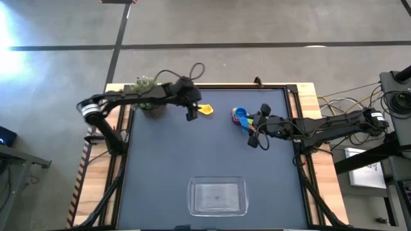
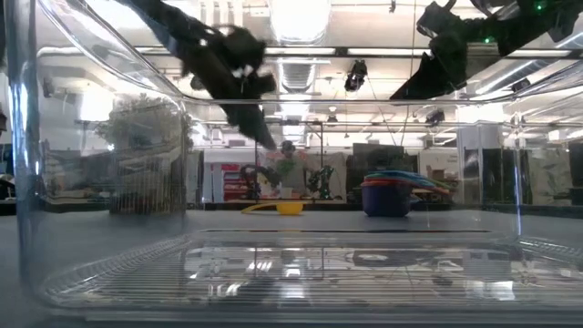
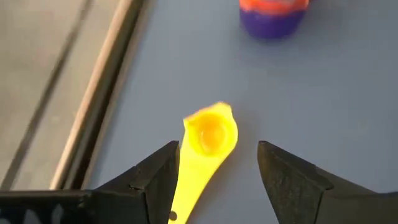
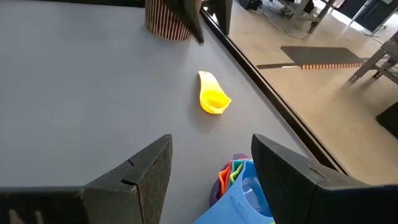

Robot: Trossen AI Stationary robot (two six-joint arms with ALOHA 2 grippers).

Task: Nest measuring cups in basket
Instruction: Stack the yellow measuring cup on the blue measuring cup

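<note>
- High view: even, soft light; a white glare patch on the floor at the far left edge; the basket shows pale reflections
- Low view: bright ceiling lights behind leave both arms as dark silhouettes; the basket's near wall bends and smears the plant
- Left wrist view: yellow cup soft and blurred, its bowl glowing; the fingers are dark
- Right wrist view: mat evenly lit, faint shadow under the yellow cup
</note>
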